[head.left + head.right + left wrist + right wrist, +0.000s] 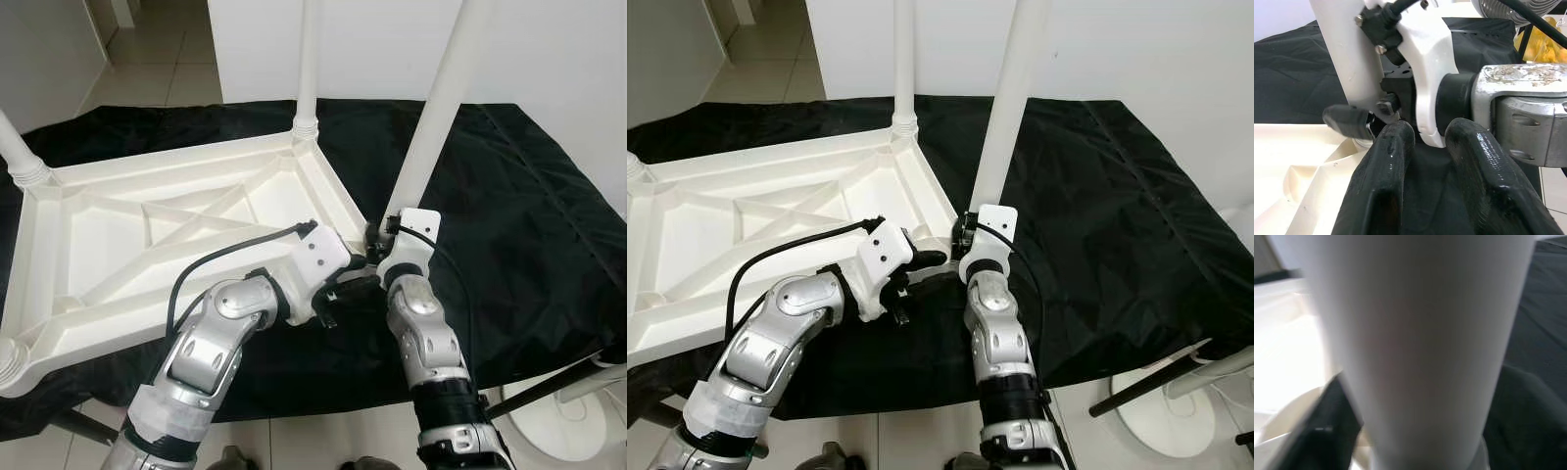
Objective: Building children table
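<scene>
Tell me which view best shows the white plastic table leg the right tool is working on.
The left eye view: the white plastic table leg rises from the upturned tabletop's near corner, right tool at its base. The right eye view matches. The right wrist view is a blurred close-up; the left wrist view catches its lower part.

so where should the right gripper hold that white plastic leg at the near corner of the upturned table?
Low on the white plastic leg, just above its socket in the white upturned table top, coming from the robot's side. The leg is a smooth round tube standing slightly tilted, so a low side grip likely steadies it best. The right gripper is already there.
</scene>
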### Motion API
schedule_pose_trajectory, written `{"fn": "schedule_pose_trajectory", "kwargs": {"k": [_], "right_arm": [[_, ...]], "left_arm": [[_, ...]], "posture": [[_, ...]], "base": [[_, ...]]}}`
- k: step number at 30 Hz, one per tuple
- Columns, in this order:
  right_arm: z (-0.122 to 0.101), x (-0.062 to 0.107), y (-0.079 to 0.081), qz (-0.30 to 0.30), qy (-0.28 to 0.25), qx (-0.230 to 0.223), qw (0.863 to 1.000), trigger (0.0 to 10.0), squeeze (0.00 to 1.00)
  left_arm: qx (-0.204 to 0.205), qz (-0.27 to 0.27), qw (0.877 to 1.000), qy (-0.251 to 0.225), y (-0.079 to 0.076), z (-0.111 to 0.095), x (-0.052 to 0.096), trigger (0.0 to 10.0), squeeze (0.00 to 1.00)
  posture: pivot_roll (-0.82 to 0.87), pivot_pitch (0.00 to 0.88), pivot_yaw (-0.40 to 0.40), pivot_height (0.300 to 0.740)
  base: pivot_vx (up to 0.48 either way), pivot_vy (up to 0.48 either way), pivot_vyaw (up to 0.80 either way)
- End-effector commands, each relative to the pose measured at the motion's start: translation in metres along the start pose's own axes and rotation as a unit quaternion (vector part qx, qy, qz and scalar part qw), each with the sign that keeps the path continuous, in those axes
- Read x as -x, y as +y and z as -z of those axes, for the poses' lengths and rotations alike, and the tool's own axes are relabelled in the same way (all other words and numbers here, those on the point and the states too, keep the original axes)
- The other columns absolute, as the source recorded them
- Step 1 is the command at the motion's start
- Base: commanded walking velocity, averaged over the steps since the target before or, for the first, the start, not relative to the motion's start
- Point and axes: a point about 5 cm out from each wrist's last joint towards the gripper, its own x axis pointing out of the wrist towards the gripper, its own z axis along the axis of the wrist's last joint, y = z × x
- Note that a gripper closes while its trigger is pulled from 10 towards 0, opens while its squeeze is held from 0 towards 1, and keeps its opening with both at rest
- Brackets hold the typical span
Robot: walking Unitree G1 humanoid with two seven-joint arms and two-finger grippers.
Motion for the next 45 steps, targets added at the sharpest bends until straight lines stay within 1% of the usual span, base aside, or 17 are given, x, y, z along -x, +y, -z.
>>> {"fn": "schedule_pose_trajectory", "kwargs": {"k": [1,3,4,9,10,14,20,22,29,30,31,32,34,35,37,38,45], "right_arm": [[-0.006,0.004,0.0,-0.017,-0.02,-0.002,1.0,10.0,1.0],[-0.009,0.008,-0.004,-0.037,-0.029,-0.001,0.999,10.0,1.0],[-0.009,0.011,-0.012,-0.063,-0.032,0.005,0.998,10.0,0.0],[-0.009,0.013,-0.017,-0.08,-0.032,0.009,0.996,10.0,0.0],[-0.009,0.016,-0.023,-0.116,-0.04,0.026,0.992,10.0,0.0],[-0.01,0.015,-0.034,-0.187,-0.044,0.053,0.98,10.0,0.0],[-0.01,0.014,-0.038,-0.21,-0.045,0.059,0.975,10.0,0.0],[-0.011,-0.004,-0.044,-0.26,-0.036,0.095,0.96,10.0,0.0],[-0.012,-0.013,-0.045,-0.272,-0.031,0.112,0.955,10.0,0.0],[-0.013,-0.022,-0.046,-0.281,-0.023,0.127,0.951,10.0,0.0],[-0.014,-0.028,-0.046,-0.285,-0.017,0.138,0.948,7.4,0.0],[-0.014,-0.032,-0.044,-0.291,-0.012,0.142,0.946,6.9,0.0],[-0.014,-0.032,-0.044,-0.291,-0.012,0.142,0.946,6.9,0.0],[-0.013,-0.034,-0.042,-0.299,-0.005,0.144,0.943,0.9,0.0],[-0.013,-0.034,-0.042,-0.299,-0.005,0.144,0.943,0.9,0.0],[-0.009,-0.034,-0.039,-0.315,0.007,0.147,0.938,0.0,0.0],[-0.006,-0.033,-0.04,-0.332,0.012,0.143,0.932,0.0,0.0]], "left_arm": [[-0.003,-0.039,0.999,0.005,0.001,0.001,0.001,10.0,0.0],[-0.001,-0.039,0.999,0.007,0.0,0.002,0.003,10.0,0.0],[0.0,-0.037,0.999,0.009,0.0,0.004,0.006,10.0,0.0],[0.002,-0.035,0.999,0.011,0.0,0.005,0.008,10.0,0.0],[0.003,-0.031,0.999,0.015,-0.001,0.007,0.01,10.0,0.0],[0.009,-0.013,1.0,0.024,-0.004,0.011,0.012,10.0,0.0],[0.009,-0.006,1.0,0.026,-0.005,0.012,0.013,10.0,0.0],[0.002,-0.01,0.999,0.04,-0.005,0.018,0.013,10.0,0.0],[-0.001,-0.013,0.999,0.042,-0.006,0.019,0.013,10.0,0.0],[-0.003,-0.017,0.999,0.042,-0.005,0.018,0.012,10.0,0.0],[-0.004,-0.02,0.999,0.04,-0.004,0.017,0.011,10.0,0.0],[-0.004,-0.022,0.999,0.039,-0.004,0.016,0.011,10.0,0.0],[-0.004,-0.022,0.999,0.039,-0.004,0.016,0.011,10.0,0.0],[-0.005,-0.024,0.999,0.038,-0.003,0.015,0.011,10.0,0.0],[-0.005,-0.024,0.999,0.038,-0.003,0.015,0.011,10.0,0.0],[-0.006,-0.027,0.999,0.037,-0.003,0.014,0.011,10.0,0.0],[-0.006,-0.031,0.999,0.037,-0.002,0.013,0.013,10.0,0.0]], "posture": [[-0.09,0.0,-0.017,0.74],[-0.09,0.0,-0.019,0.74],[-0.09,0.0,-0.02,0.74],[-0.09,0.0,-0.02,0.74],[-0.09,0.0,-0.02,0.74],[-0.11,0.0,-0.002,0.74],[-0.11,0.0,-0.002,0.74],[-0.1,0.001,0.01,0.74],[-0.1,0.001,0.01,0.74],[-0.09,0.005,0.007,0.74],[-0.09,0.007,0.006,0.74],[-0.09,0.007,0.006,0.74],[-0.09,0.007,0.006,0.74],[-0.08,0.007,0.005,0.74],[-0.08,0.007,0.005,0.74],[-0.07,0.013,0.004,0.74],[-0.07,0.014,0.004,0.74]], "base": [[0.0,0.0,0.0],[0.0,0.0,0.0],[0.0,0.0,0.0],[0.0,0.0,0.0],[0.0,0.0,0.0],[0.0,0.0,0.0],[0.0,0.0,0.0],[0.0,0.0,0.0],[0.0,0.0,0.0],[0.0,0.0,0.0],[0.0,0.0,0.0],[0.0,0.0,0.0],[0.0,0.0,0.0],[0.0,0.0,0.0],[0.0,0.0,0.0],[0.0,0.0,0.0],[0.0,0.0,0.0]]}}
